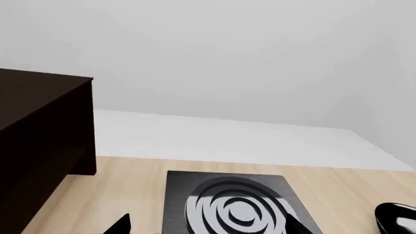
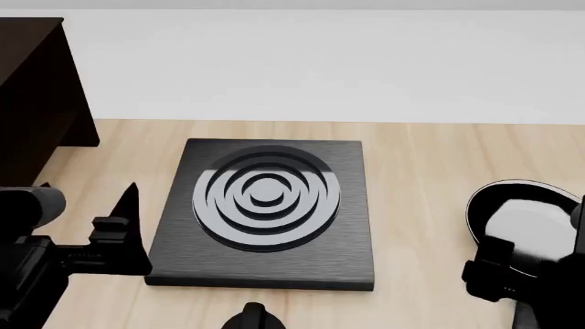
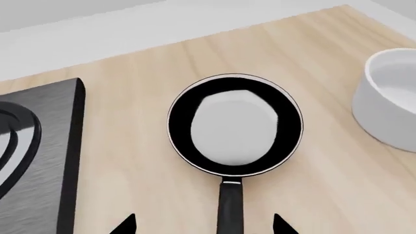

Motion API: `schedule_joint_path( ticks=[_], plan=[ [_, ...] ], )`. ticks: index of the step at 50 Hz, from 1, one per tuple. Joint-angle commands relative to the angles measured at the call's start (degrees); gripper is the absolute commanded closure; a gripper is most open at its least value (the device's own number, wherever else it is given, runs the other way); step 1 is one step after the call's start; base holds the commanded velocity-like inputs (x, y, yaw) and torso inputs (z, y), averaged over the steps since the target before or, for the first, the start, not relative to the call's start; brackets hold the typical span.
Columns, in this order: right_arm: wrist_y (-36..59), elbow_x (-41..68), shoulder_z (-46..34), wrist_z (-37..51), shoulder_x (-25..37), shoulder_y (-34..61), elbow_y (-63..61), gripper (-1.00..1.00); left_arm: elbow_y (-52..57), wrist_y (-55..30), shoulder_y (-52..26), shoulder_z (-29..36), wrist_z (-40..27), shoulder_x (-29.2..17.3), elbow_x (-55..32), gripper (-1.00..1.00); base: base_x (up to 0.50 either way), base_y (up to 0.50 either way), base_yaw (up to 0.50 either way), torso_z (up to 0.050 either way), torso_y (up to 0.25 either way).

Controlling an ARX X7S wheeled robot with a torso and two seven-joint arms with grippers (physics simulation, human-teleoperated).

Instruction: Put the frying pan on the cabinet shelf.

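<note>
The frying pan (image 3: 235,124) lies flat on the wooden counter, glossy black with a pale sheen inside, its handle (image 3: 231,204) pointing toward my right gripper (image 3: 202,225). That gripper is open, one fingertip on each side of the handle, not touching it. In the head view the pan (image 2: 516,209) is at the right, partly hidden by my right arm. The dark brown cabinet (image 2: 37,89) stands at the far left; it also shows in the left wrist view (image 1: 39,146), only top and side visible. My left gripper (image 1: 208,228) is open and empty near the burner plate's left side.
A square black burner plate (image 2: 265,205) with concentric rings lies mid-counter between the arms. A white round bowl (image 3: 390,107) stands just beyond the pan on the right. The pale counter back strip and wall run behind.
</note>
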Motion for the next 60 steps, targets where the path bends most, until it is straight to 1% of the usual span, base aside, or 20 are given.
schedule_joint_path(
  ticks=[1, 15, 29, 34, 43, 53, 60],
  plan=[
    [-3.1, -3.1, -0.7, -0.8, -0.4, 2.3, 8.1, -1.00, 0.3, 0.7, 0.2, 0.8, -0.5, -0.4, 0.7, -1.00, 0.00, 0.00, 0.00, 0.000, 0.000],
    [-4.7, -2.8, 1.8, -1.6, 0.0, 0.0, 11.9, -1.00, -0.1, 1.2, 0.1, 0.6, -1.0, -0.8, 0.0, -1.00, 0.00, 0.00, 0.00, 0.000, 0.000],
    [-5.7, -3.0, 0.9, -2.5, -0.5, -1.8, 14.3, -1.00, 0.3, 0.5, -0.1, 0.6, -2.0, -1.1, -1.0, -1.00, 0.00, 0.00, 0.00, 0.000, 0.000],
    [-5.0, -3.4, -0.5, -2.6, -0.2, -0.3, 15.4, -1.00, 0.4, 0.5, 0.0, 0.8, -2.4, -1.2, -1.2, -1.00, 0.00, 0.00, 0.00, 0.000, 0.000],
    [-8.1, -6.2, -5.6, -6.5, 0.5, 4.7, 24.7, -1.00, -0.3, 1.5, 0.3, 1.4, -2.6, -1.6, -1.2, -1.00, 0.00, 0.00, 0.00, 0.000, 0.000],
    [-9.3, -8.1, -8.9, -8.0, 0.3, 8.8, 29.8, -1.00, -1.6, 4.2, 1.1, 1.8, -2.2, -1.9, -1.0, -1.00, 0.00, 0.00, 0.00, 0.000, 0.000],
    [-11.1, -9.4, -11.0, -9.1, -0.1, 11.1, 33.4, -1.00, -2.6, 7.0, 1.8, 3.9, -1.5, -3.0, 0.4, -1.00, 0.00, 0.00, 0.00, 0.000, 0.000]
  ],
)
